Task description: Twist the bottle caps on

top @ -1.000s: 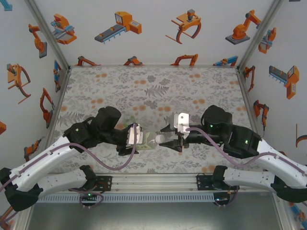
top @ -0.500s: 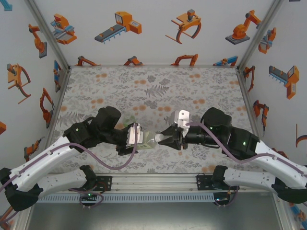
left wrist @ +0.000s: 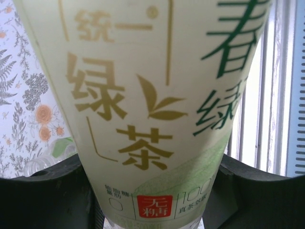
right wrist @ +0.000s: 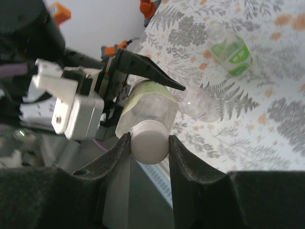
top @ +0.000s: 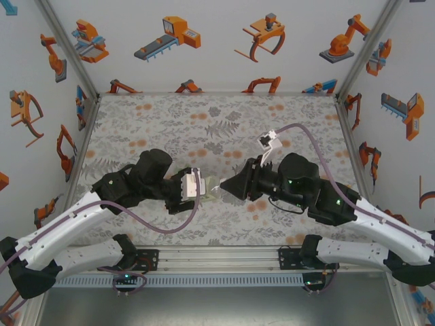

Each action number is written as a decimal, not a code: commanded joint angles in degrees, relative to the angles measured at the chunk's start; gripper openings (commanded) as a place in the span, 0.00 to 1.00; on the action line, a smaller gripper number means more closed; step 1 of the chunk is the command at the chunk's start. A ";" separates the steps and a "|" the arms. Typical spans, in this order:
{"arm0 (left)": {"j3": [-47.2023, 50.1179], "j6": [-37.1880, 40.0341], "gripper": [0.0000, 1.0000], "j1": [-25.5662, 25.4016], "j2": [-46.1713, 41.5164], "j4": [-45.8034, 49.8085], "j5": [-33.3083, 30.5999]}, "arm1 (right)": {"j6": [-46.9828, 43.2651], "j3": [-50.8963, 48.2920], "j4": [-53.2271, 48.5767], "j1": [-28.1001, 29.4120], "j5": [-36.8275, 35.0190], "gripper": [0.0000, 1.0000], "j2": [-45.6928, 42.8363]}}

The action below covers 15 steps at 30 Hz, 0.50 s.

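From above, the right wrist has rolled over. Its white cable plug [top: 268, 140] swung up and away from a second ago, and the right pincer [top: 228, 187] has pushed in closer to the left pincer [top: 202, 189], which clamps the bottle [top: 213, 191] tilted between them. That reads as a twist going onto the thread. The far half of the desk [top: 224, 112] lies open, and the rail [top: 217, 261] at the near edge sits close below.

Left wrist: the bottle's label [left wrist: 143, 95] is right up against the lens, with black fingers [left wrist: 43, 195] pressed against both sides.

Right wrist: the cap [right wrist: 149, 145] is pinched between the pincer's tips [right wrist: 148, 138] and seated on the neck. A green-labelled bottle [right wrist: 229, 50] and a colourless bottle [right wrist: 204, 102] lie on the desk beyond, well clear.
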<state>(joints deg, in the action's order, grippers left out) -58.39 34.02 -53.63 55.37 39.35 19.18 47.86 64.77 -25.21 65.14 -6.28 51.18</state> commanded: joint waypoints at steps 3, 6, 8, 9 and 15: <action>0.41 2.04 0.00 -1.04 -0.19 -1.21 2.17 | 20.77 2.48 -4.67 -0.66 -10.38 0.00 2.21; 0.56 1.95 0.00 -1.04 -0.22 -1.63 1.84 | 22.33 3.07 -3.78 -0.63 -8.89 0.00 3.75; 0.56 1.93 0.00 -1.04 -0.32 -1.71 1.96 | 19.43 3.89 -3.57 -0.72 -8.72 0.00 4.23; 0.62 1.93 0.00 -1.04 -0.34 -1.67 2.05 | 17.29 4.19 -3.34 -0.66 -8.91 0.00 4.12; 0.69 2.19 0.00 -1.04 -1.02 -1.46 2.56 | -4.06 7.97 -1.01 -0.65 -5.26 0.40 3.20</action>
<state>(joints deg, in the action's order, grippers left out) -57.74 33.47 -53.58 55.44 37.67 16.56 55.66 69.52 -30.24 65.10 -10.22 54.85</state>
